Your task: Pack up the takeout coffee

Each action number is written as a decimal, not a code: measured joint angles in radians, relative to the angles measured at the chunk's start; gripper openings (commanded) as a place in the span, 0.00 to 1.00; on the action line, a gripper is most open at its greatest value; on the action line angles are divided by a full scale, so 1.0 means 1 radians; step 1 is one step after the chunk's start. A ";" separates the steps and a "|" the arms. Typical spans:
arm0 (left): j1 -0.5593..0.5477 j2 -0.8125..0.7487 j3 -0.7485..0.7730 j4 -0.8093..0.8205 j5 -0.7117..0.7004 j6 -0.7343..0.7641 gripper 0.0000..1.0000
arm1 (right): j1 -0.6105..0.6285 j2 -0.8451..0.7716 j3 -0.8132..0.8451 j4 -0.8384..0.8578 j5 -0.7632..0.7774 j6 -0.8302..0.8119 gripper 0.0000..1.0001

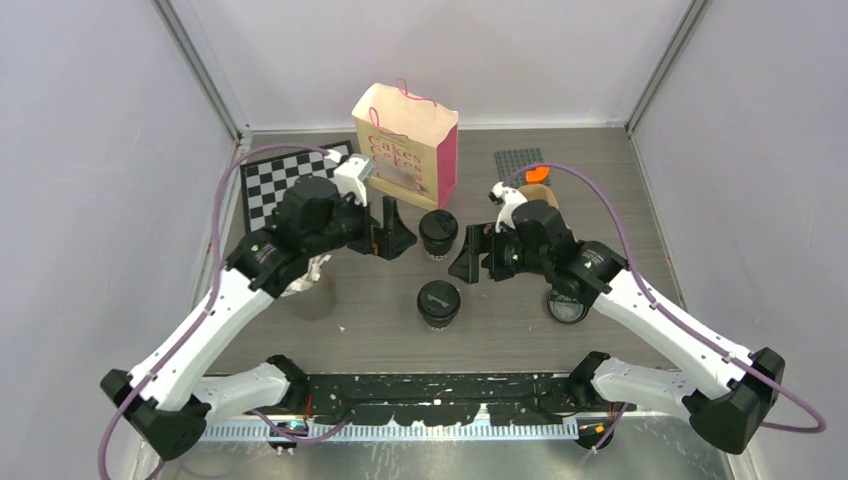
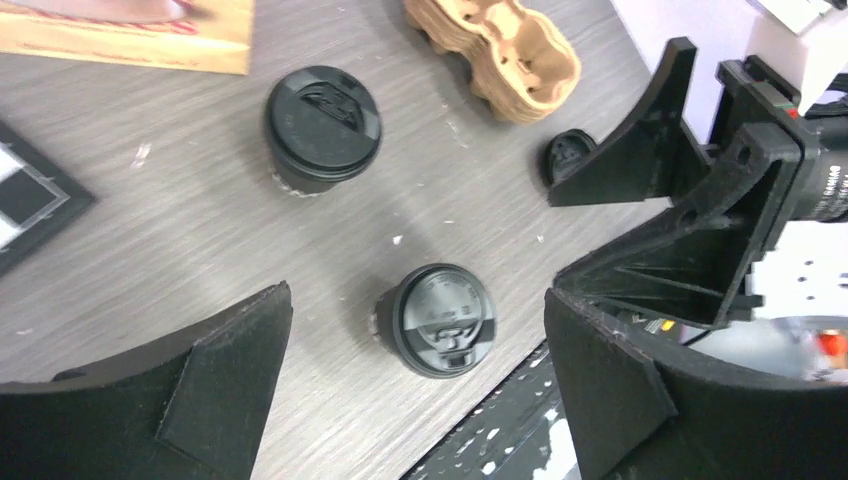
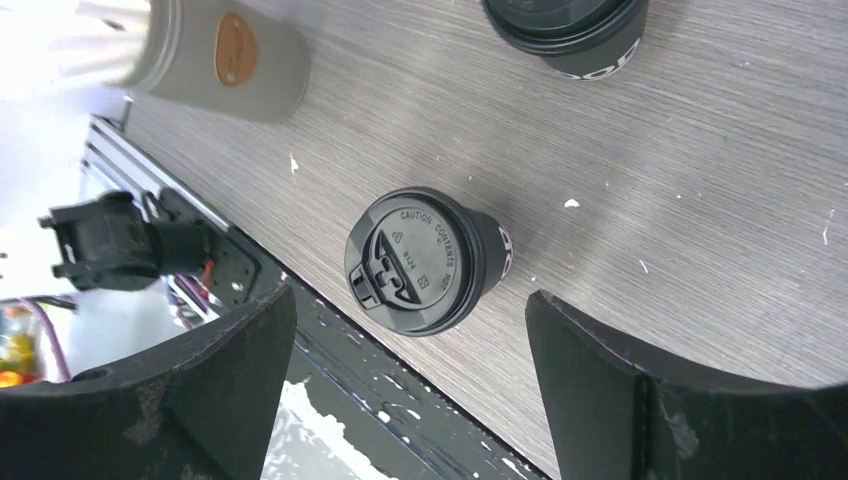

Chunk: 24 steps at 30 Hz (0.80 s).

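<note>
Two takeout coffee cups with black lids stand upright mid-table: the far cup and the near cup. My left gripper hovers open just left of the far cup and holds nothing. My right gripper hovers open to the right of the cups, also with nothing in it. Each wrist view looks down on the near cup from above, between wide-apart fingers and clear of them.
A tan and pink paper bag stands at the back. The brown cardboard carrier lies behind my right arm. A grey cup of white sticks is left, a checkerboard back left, and a round black thing right.
</note>
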 measured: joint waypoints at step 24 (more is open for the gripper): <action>0.000 -0.529 -0.132 -0.353 -0.289 0.173 1.00 | 0.310 0.341 0.195 -0.060 0.395 -0.152 0.94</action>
